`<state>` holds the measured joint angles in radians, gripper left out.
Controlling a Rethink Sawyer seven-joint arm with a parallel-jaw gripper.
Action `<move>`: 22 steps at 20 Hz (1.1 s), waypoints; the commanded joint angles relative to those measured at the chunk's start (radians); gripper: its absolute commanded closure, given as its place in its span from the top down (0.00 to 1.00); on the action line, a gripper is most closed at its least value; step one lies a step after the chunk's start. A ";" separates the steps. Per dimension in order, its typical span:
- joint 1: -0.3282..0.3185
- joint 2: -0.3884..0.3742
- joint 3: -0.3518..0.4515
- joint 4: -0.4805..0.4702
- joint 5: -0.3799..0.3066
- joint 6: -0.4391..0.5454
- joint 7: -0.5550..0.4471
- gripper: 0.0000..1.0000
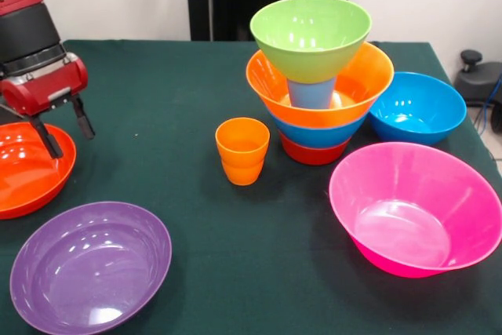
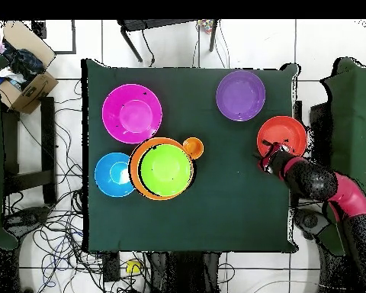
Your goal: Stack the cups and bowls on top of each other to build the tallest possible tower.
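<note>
The tower (image 1: 318,92) stands at mid-table: a red-orange bowl, a blue bowl, an orange bowl, a light blue cup (image 1: 311,93) and a lime green bowl (image 1: 311,33) on top. It also shows in the overhead view (image 2: 165,168). An orange cup stands just left of it; it also shows in the overhead view (image 2: 192,147). My gripper (image 1: 72,144) is open and empty, just above the right rim of a red-orange bowl (image 1: 23,170) at the left edge. In the overhead view the gripper (image 2: 266,160) is at that bowl's (image 2: 284,133) lower left rim.
A loose blue bowl (image 1: 417,107) (image 2: 113,174) sits right of the tower. A large pink bowl (image 1: 412,209) (image 2: 132,113) is at the near right. A purple bowl (image 1: 90,264) (image 2: 240,95) is at the near left.
</note>
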<state>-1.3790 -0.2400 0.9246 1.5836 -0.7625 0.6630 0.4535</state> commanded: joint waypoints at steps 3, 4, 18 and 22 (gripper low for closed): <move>0.025 0.035 -0.096 -0.008 -0.079 -0.036 -0.060 1.00; 0.024 0.039 -0.096 -0.012 -0.078 -0.034 -0.066 1.00; 0.040 0.067 -0.130 -0.029 -0.092 -0.042 -0.022 1.00; 0.044 0.071 -0.141 -0.049 -0.095 -0.044 -0.019 1.00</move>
<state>-1.3842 -0.1938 0.8872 1.5832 -0.7774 0.6452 0.4535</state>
